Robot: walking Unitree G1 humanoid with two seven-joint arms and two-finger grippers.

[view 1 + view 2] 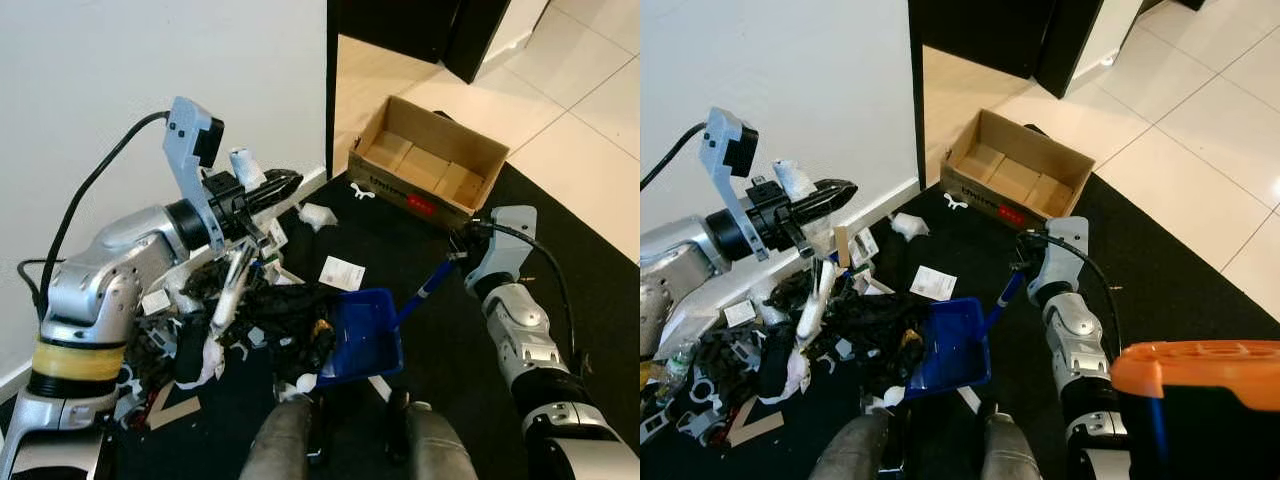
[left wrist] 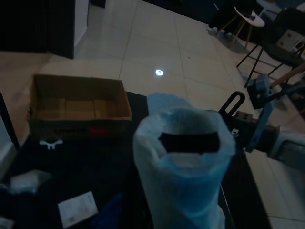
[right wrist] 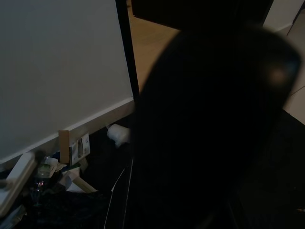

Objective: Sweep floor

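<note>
My left gripper (image 1: pixel 272 187) is raised beside the white wall, shut on the brush handle (image 1: pixel 243 165), which is wrapped in pale plastic (image 2: pixel 183 157). The brush shaft (image 1: pixel 230 288) slants down into a dark litter pile (image 1: pixel 255 312) of black scraps, white paper and packaging. A blue dustpan (image 1: pixel 362 335) lies on the black mat with its mouth against the pile and some scraps inside. Its blue handle (image 1: pixel 430 282) runs up to my right gripper (image 1: pixel 463 247), which is shut on it. A dark blurred shape fills most of the right wrist view.
An open, empty cardboard box (image 1: pixel 430 160) stands at the mat's far edge by the doorway. A white card (image 1: pixel 342 272) and crumpled white paper (image 1: pixel 317 215) lie loose on the mat. Pale tiles (image 1: pixel 585 110) stretch to the right. An orange-topped object (image 1: pixel 1200 372) sits close at lower right.
</note>
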